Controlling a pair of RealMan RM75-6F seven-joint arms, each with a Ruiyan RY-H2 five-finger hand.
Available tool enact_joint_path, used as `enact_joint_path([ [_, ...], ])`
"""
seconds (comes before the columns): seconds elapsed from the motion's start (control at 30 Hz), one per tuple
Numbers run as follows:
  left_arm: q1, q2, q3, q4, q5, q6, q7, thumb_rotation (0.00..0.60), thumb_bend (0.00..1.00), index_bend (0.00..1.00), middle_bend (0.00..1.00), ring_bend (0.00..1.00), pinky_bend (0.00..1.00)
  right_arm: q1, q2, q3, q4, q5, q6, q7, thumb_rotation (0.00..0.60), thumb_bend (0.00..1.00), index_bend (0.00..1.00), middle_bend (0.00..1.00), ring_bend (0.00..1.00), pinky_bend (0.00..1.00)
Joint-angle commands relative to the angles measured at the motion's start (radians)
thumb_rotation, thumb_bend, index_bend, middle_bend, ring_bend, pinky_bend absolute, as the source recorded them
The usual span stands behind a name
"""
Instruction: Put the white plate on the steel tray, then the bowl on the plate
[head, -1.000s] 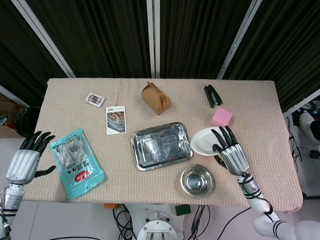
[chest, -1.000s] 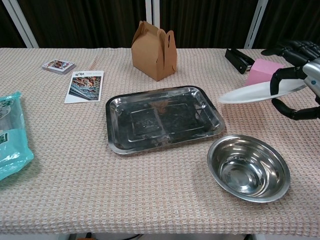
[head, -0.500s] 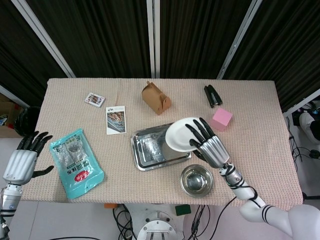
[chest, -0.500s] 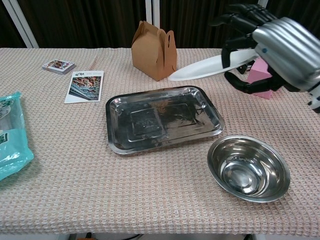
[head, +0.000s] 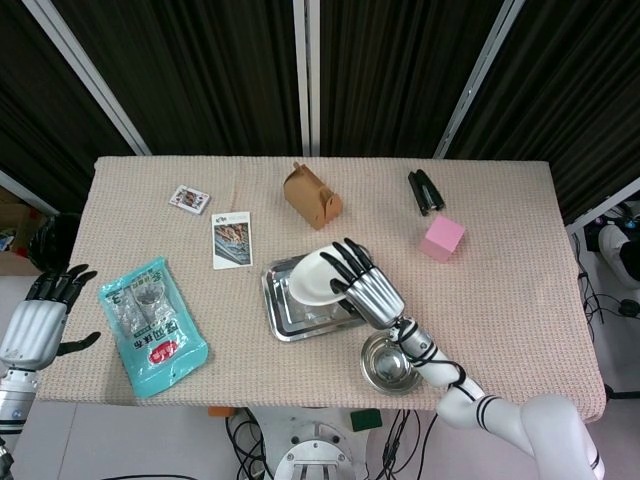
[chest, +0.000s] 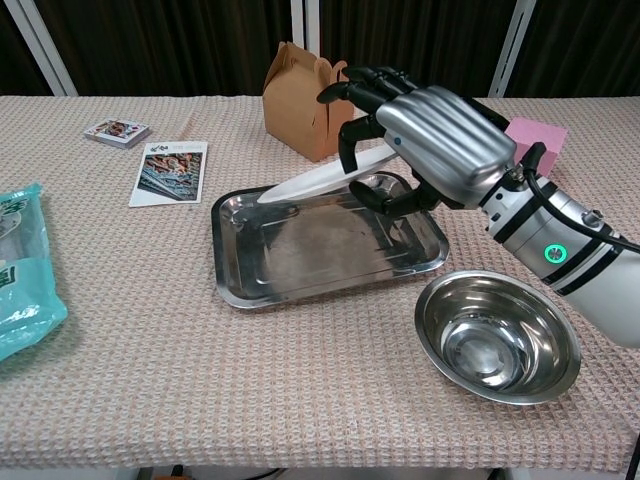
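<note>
Holding the white plate (chest: 312, 181) by its right edge, the right hand (chest: 432, 145) has its fingers (chest: 352, 88) over the top of the plate and its thumb under it. The plate is tilted. Its left edge dips low over the steel tray (chest: 300, 282), and its right edge is up in the hand. I cannot tell if the low edge touches the tray. From the head view, the plate (head: 313, 278) sits over the far middle part of the tray (head: 280, 318), with the right hand (head: 365, 288) lying over it.

The bowl (chest: 497, 336) is shiny steel. It stands on the tablecloth (chest: 150, 380) near the front, just to the right of the tray, under the right arm. It has nothing in it.

The left hand (head: 30, 326) is far off at the left edge of the table, seen only in the head view. It holds nothing, and its fingers are spread apart.

A blue-green packet (head: 152, 325) lies flat at the left, near the left hand. Behind the tray stands a little brown paper box (chest: 307, 100) with a handle on top. A photo card (chest: 169, 172) lies to the left of it, and a small deck of cards (chest: 116, 131) lies farther left. A pink block (head: 442, 238) rests at the right, and a black thing (head: 425, 191) lies behind it at the far side.
</note>
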Motion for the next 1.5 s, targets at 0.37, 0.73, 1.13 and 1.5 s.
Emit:
enact_joint_path([
  [0.37, -0.003, -0.005, -0.004, 0.002, 0.001, -0.002, 0.001, 0.6, 0.02, 0.17, 0.13, 0.07, 0.14, 0.015, 0.015, -0.015, -0.078, 0.042, -0.073, -0.02, 0.6, 0.48, 0.87, 0.11, 0.0, 0.0],
  [0.73, -0.001, 0.001, -0.002, -0.003, 0.005, 0.002, 0.006, 0.6, 0.02, 0.17, 0.13, 0.07, 0.14, 0.005, 0.033, -0.029, -0.13, 0.078, -0.119, -0.043, 0.6, 0.46, 0.71, 0.1, 0.0, 0.0],
  [1.13, 0.002, 0.006, 0.001, -0.005, 0.005, 0.002, 0.007, 0.6, 0.02, 0.17, 0.13, 0.07, 0.14, 0.003, 0.173, -0.015, -0.391, 0.189, -0.28, -0.128, 0.6, 0.2, 0.21, 0.06, 0.0, 0.0],
  [1.5, 0.001, 0.007, -0.001, -0.007, 0.006, 0.002, 0.008, 0.599, 0.02, 0.17, 0.13, 0.07, 0.14, 0.007, 0.296, -0.004, -0.615, 0.277, -0.382, -0.226, 0.6, 0.18, 0.15, 0.04, 0.0, 0.0],
])
